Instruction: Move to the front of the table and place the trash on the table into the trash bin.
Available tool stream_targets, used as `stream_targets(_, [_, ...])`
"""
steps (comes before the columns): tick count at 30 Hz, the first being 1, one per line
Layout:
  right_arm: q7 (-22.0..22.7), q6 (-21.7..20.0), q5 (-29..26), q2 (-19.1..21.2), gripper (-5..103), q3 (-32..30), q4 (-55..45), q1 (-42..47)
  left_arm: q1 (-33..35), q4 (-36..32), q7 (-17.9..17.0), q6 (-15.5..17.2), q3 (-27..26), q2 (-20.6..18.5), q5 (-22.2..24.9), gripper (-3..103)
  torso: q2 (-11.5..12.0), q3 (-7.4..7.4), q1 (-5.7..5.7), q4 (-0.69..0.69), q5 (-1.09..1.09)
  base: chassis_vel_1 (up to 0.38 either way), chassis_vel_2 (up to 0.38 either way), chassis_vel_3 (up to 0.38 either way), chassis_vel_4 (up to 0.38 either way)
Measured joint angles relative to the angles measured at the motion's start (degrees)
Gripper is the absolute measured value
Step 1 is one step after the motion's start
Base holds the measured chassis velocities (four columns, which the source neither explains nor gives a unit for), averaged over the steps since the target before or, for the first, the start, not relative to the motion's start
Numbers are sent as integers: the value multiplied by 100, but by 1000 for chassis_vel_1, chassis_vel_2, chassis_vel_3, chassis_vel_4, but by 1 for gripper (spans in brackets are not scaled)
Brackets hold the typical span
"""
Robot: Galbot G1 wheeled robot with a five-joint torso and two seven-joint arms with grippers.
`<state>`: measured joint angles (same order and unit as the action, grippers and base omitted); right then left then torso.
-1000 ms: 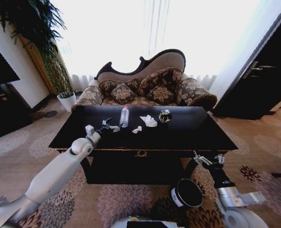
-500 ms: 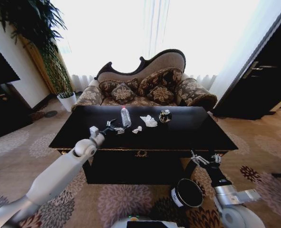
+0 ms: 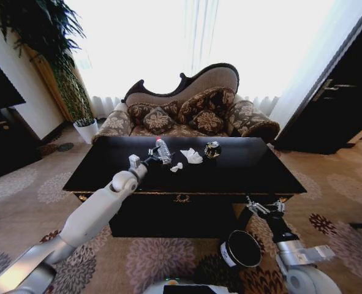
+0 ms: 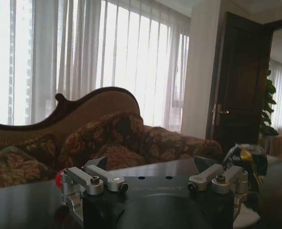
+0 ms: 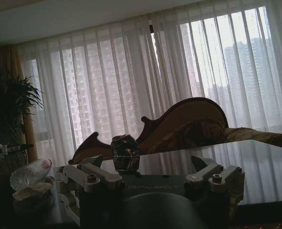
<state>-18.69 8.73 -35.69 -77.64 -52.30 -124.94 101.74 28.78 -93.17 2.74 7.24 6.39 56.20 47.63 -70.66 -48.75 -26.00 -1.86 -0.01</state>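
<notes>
Left gripper [image 3: 154, 154] advanced to the bottle [image 3: 163, 150] (jaws spread).

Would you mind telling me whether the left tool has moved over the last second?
Yes. The left tool has travelled forward and rightward over the table, from short of the bottle to right at it.

Table [image 3: 242, 168]: glossy black wood. Bottle [image 3: 163, 150]: clear crinkled plastic. Wads [image 3: 192, 156]: crumpled white paper. Sofa [image 3: 187, 116]: patterned cloth.
</notes>
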Motion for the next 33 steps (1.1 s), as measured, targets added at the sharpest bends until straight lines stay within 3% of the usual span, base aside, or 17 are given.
stream_targets(2, [0,1,6,-1,100,8,9,-10,-47,-24,-61,23,1,-14,20,100,0,0,0,-1,0,0,0,0,0])
stream_targets(4, [0,2,32,-4,100,27,17,-32,-77,-159,-406,175,2,-68,21,100,0,0,0,-1,0,0,0,0,0])
stream_targets(5, [0,7,51,-7,100,36,27,-37,-51,-300,-786,345,-11,-111,37,100,0,0,-1,0,0,0,0,0,0])
stream_targets(6, [0,7,51,-7,100,36,27,-37,-51,-300,-786,345,-11,-111,37,100,0,0,-1,0,0,0,0,0,0])
stream_targets(7, [-2,16,66,-9,100,50,45,-37,8,-547,-1450,616,-62,-148,174,100,0,0,0,1,0,0,0,0,0])
stream_targets(9, [-10,29,82,-11,100,79,87,-40,44,-975,-2358,1058,-112,-164,537,100,0,0,0,2,-1,0,0,0,0])
stream_targets(10, [-10,29,82,-11,100,79,87,-40,44,-975,-2358,1058,-112,-164,537,100,0,0,0,2,-1,0,0,0,0])
stream_targets(14, [-12,31,111,-10,100,131,102,-88,-89,-1380,-3481,1673,-37,-57,1007,100,0,1,0,1,1,0,0,0,0])
stream_targets(15, [-12,31,111,-10,100,131,102,-88,-89,-1380,-3481,1673,-37,-57,1007,100,0,1,0,1,1,0,0,0,0])
stream_targets(19, [-15,25,112,-14,100,132,53,-74,-385,-1358,-4927,2184,178,307,1644,100,0,0,0,0,0,0,0,0,0])
stream_targets(20, [-15,25,112,-14,100,132,53,-74,-385,-1358,-4927,2184,178,307,1644,100,0,0,0,0,0,0,0,0,0])
stream_targets(24, [-37,48,83,-44,100,67,50,-7,-612,-1059,-5470,2250,245,622,2002,100,0,0,0,0,0,0,0,0,0])
stream_targets(30, [-52,55,70,-61,100,46,34,14,-893,-630,-5556,2122,287,954,2096,100,0,0,0,0,0,0,0,0,0])
stream_targets(33, [-50,47,73,-55,100,61,30,-22,-1093,-394,-5736,1992,374,1330,2453,100,0,0,0,0,1,0,0,0,0])
